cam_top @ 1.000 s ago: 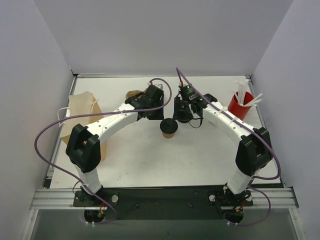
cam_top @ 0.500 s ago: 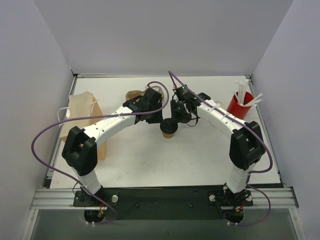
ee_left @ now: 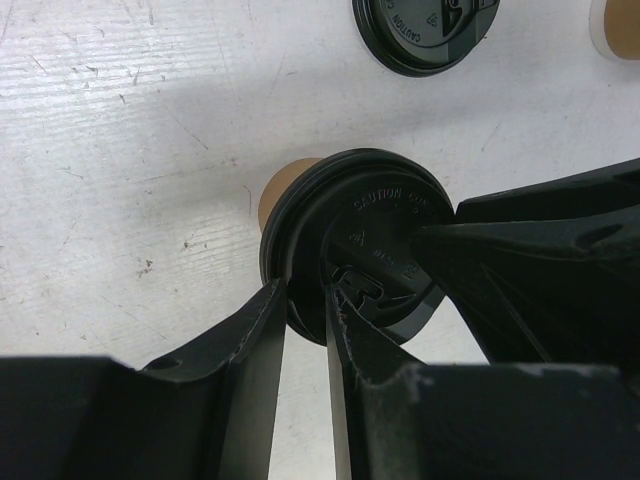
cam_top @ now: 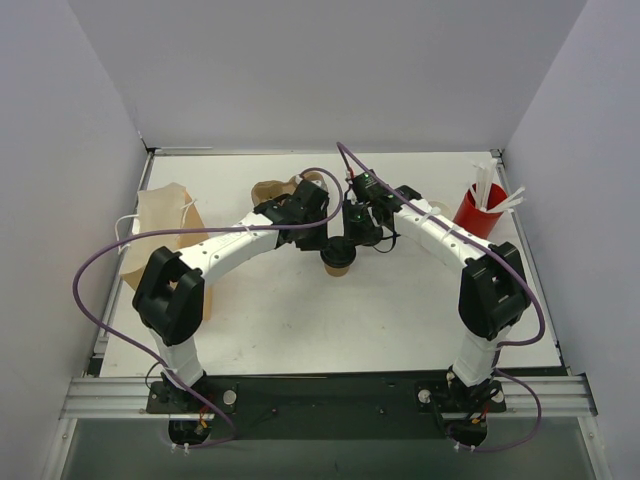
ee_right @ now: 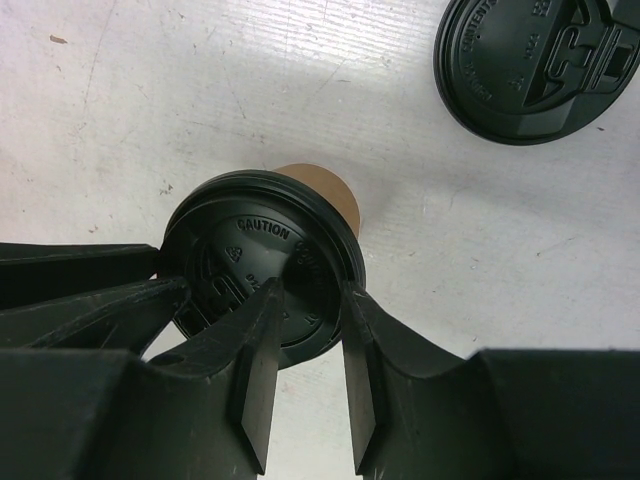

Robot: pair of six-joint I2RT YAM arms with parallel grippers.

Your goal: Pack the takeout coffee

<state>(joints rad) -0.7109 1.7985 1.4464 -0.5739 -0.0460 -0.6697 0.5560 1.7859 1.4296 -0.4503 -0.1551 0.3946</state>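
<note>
The takeout coffee [cam_top: 339,262], a small brown paper cup with a black lid, stands upright mid-table. My left gripper [cam_top: 320,240] is at the lid's left side. In the left wrist view its fingers [ee_left: 262,335] straddle the rim of the lid [ee_left: 385,215], one outside and one on top, closed narrowly on it. My right gripper [cam_top: 358,238] meets the lid from the other side. Its fingers [ee_right: 262,335] pinch the rim of the lid [ee_right: 255,235] in the same way. The brown cup wall [ee_right: 330,185] shows just beyond the lid.
A spare black lid [ee_left: 425,35] lies on the table behind the cup, with a pale cup [ee_left: 620,25] beside it. A red cup with white straws [cam_top: 480,212] stands at the right. A paper bag [cam_top: 165,235] lies at the left edge.
Both grippers have closed in on the cup's lid from either side. The right jaws have narrowed. The cup has stayed in place.
</note>
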